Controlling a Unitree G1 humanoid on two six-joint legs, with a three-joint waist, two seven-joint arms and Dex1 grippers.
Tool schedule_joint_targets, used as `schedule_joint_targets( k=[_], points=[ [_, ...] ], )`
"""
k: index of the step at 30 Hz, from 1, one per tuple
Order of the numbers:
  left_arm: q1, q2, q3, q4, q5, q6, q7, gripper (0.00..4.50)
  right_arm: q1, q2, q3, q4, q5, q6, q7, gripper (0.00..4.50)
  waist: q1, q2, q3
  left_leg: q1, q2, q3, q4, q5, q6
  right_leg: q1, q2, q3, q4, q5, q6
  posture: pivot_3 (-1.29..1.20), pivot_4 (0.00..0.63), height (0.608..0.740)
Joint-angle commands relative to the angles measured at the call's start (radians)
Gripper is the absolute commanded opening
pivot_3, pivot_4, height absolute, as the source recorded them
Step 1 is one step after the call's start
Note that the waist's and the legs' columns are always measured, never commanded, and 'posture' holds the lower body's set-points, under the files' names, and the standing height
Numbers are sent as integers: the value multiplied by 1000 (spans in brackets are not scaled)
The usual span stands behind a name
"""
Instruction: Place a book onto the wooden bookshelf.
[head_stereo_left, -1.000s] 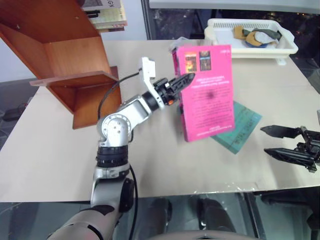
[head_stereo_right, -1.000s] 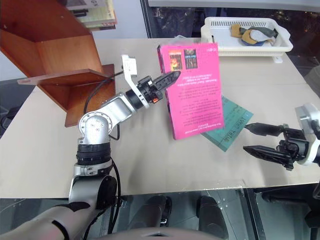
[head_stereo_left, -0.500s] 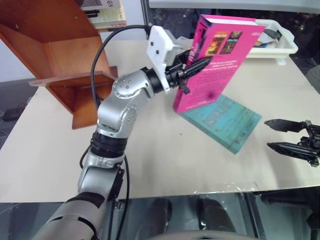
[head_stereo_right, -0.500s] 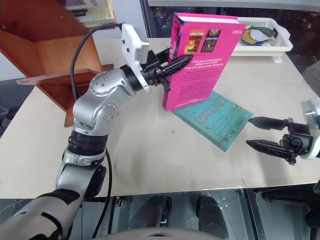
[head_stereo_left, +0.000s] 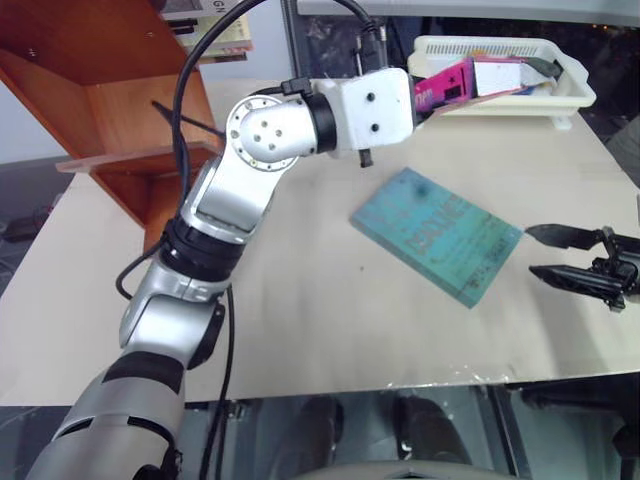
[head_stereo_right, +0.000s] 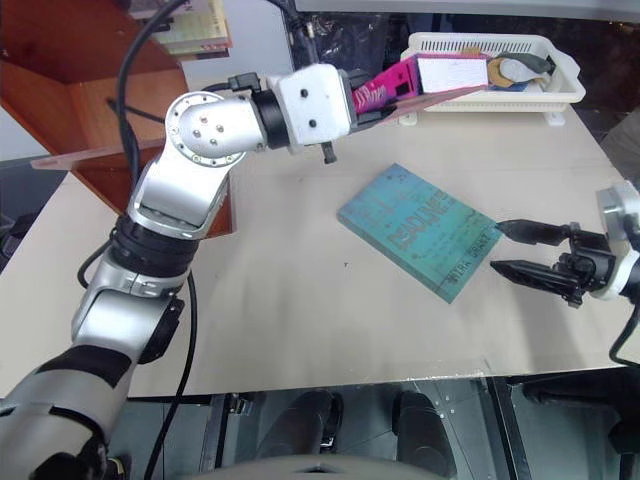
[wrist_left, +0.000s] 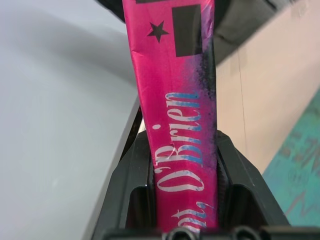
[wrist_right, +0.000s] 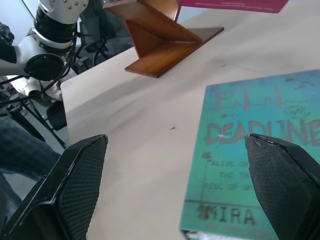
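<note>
Head views: bright pink paperback book (head_stereo_left: 452, 82), seen edge-on, held aloft over the far tabletop (head_stereo_left: 300, 300) in the closed fingers of the left gripper (head_stereo_left: 425, 95). It hangs just before a white plastic basket tray (head_stereo_left: 560, 95) at far right. Large reddish-brown wooden bookshelf (head_stereo_left: 110, 110) of slanted boards stands far left, well apart from the book; the silver left arm crosses between them. Teal-blue book (head_stereo_left: 437, 232) lies flat mid-tabletop. Right gripper (head_stereo_left: 565, 255) at right edge, fingers parted, holding nothing, near the teal book.

Left wrist view: pink spine clamped between two black fingers (wrist_left: 132, 185); white lettering "O'Brien", a black star.

Right wrist view: teal cover reads "DEADLINE", "ALIVE", "MIRA"; bookshelf beyond.
</note>
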Motion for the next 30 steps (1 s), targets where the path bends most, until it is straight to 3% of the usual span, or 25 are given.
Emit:
schedule_joint_targets(
  k=[1, 13, 20, 30],
  points=[
    [-70, 40, -9, 35, 68, -74, -57, 1263, -62, 7, 12, 55, -10, -35, 46, 4500, -2, 0, 0, 0, 0, 0, 0, 0, 0, 0, 0, 0, 0, 0, 0, 0, 150, 740],
    [-243, 131, -26, 183, 165, -194, -256, 1263, -284, 35, 88, 371, -97, -118, 178, 4500, -2, 0, 2, 0, 0, 0, 0, 0, 0, -1, 1, 0, 0, 0, 0, 0, 150, 740],
    [-357, 155, -46, 249, 230, -217, -359, 1263, -355, 65, 136, 449, -140, -148, 203, 4500, -7, 2, 4, -1, 0, 1, 0, 0, 0, -1, 1, 0, 0, 0, 0, 0, 150, 740],
    [-342, 146, -19, 181, 242, -98, -425, 1263, -438, 61, 188, 536, -168, -188, 213, 4500, -28, 2, 5, -1, 0, 0, 0, 0, 0, -1, 1, 0, 1, 0, 0, 0, 150, 740]
  ],
)
